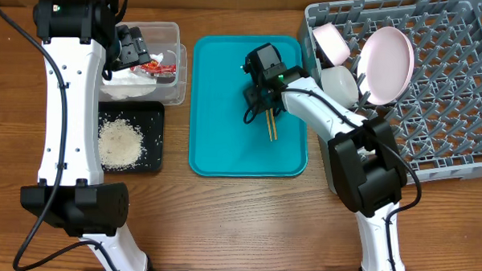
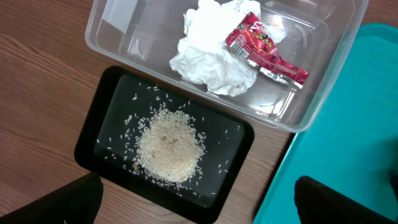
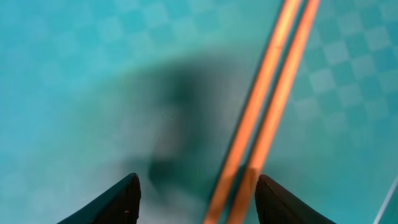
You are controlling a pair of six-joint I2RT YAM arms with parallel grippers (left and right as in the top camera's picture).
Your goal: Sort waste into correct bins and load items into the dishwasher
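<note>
Teal serving tray (image 1: 225, 127), overhead view: the wooden chopsticks (image 1: 271, 127) lie side by side on it with their long axis running near to far. Their far ends are hidden beneath the right gripper (image 1: 262, 94), which hangs directly over them. The left gripper (image 1: 133, 47) is well apart to the left, above the clear tub (image 1: 171, 28), so the right arm is plainly the nearer. The grey dish rack (image 1: 451, 103) stands right of the tray and holds a plate (image 1: 388, 64) and bowls (image 1: 334, 42).

Left wrist view: the fingers (image 2: 62, 205) are spread wide and carry nothing. Below them the napkin (image 2: 208, 59) and red wrapper (image 2: 264, 50) lie in the tub, and the rice (image 2: 171, 146) lies in the black tray (image 2: 93, 137).

Right wrist view: the fingers (image 3: 121, 199) stand partly apart and clamp nothing. The chopsticks pass between the tips, closer to the picture's right finger, tilted but broadly crossing the closing line. A descent and closure should therefore catch both sticks.
</note>
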